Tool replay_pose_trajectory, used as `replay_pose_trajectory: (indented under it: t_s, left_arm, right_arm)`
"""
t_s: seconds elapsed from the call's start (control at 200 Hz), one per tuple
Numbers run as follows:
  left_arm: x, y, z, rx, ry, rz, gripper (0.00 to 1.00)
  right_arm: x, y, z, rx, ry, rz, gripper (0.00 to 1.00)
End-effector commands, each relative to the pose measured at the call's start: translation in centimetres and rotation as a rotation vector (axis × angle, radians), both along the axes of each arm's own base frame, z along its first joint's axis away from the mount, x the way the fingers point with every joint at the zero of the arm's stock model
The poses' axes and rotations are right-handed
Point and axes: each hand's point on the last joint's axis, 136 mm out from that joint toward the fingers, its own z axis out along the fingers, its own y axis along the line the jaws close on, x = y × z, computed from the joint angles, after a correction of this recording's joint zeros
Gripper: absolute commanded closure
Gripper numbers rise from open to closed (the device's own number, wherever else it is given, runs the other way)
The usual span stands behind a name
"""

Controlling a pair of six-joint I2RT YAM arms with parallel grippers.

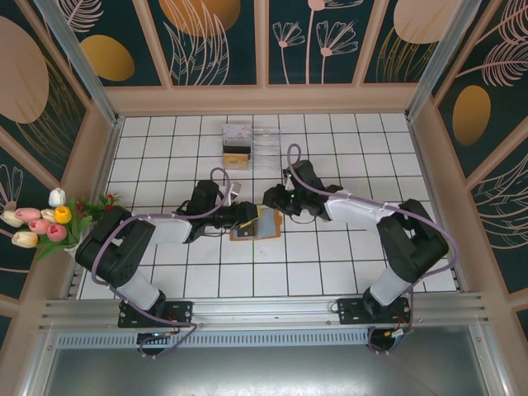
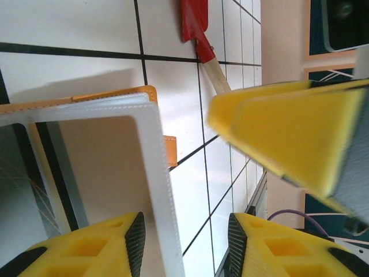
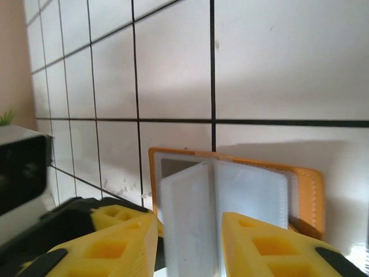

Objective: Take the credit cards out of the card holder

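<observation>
Card holder (image 3: 302, 196) lies open, one leaf standing between right jaws.

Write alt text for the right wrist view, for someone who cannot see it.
An orange card holder lies open on a white tiled table, and one pale leaf of it stands up between the two yellow fingertips of the right gripper at the bottom edge. Whether the fingertips pinch the leaf cannot be told.
</observation>
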Motion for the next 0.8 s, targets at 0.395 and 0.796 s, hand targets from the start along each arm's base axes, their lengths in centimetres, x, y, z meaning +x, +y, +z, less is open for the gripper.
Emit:
replay_pose_trajectory:
  t_s: [0.395, 0.796]
  left_arm:
    - [1.5, 1.0, 0.1, 0.128, -0.042, 0.117, 0.58]
    - [1.4, 3.5, 0.8, 0.250, -0.021, 0.261, 0.68]
  right_arm:
    - [-0.2, -1.2, 0.6, -0.083, -0.055, -0.016, 0.64]
    - [-2.7, -1.0, -3.1, -0.285, 0.031, -0.018, 0.80]
